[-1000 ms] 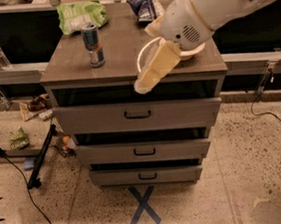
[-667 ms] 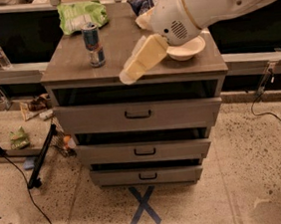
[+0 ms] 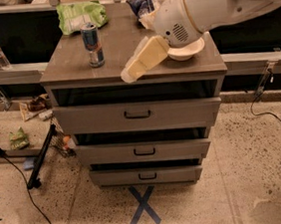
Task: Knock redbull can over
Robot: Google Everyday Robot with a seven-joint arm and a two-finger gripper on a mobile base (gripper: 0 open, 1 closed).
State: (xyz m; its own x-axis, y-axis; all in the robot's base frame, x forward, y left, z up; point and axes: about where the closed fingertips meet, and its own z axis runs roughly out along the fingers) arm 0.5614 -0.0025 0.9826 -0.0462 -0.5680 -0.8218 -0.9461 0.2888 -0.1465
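Observation:
The redbull can point(image 3: 92, 44) stands upright on the left part of the grey drawer cabinet's top point(image 3: 76, 73). It is slim, blue and silver, with a silver top. My gripper point(image 3: 132, 72) hangs from the white arm point(image 3: 204, 4) that reaches in from the upper right. Its cream fingers point down-left over the front middle of the cabinet top. The gripper is to the right of the can, roughly a can's height away, and not touching it.
A white bowl point(image 3: 189, 50) sits on the right of the top, partly behind the arm. A green bag point(image 3: 80, 14) and a dark blue bag point(image 3: 142, 4) lie at the back. Three drawers point(image 3: 137, 115) stick out in front. A blue X point(image 3: 144, 204) marks the floor.
The arm and gripper have barely moved. The can has not moved.

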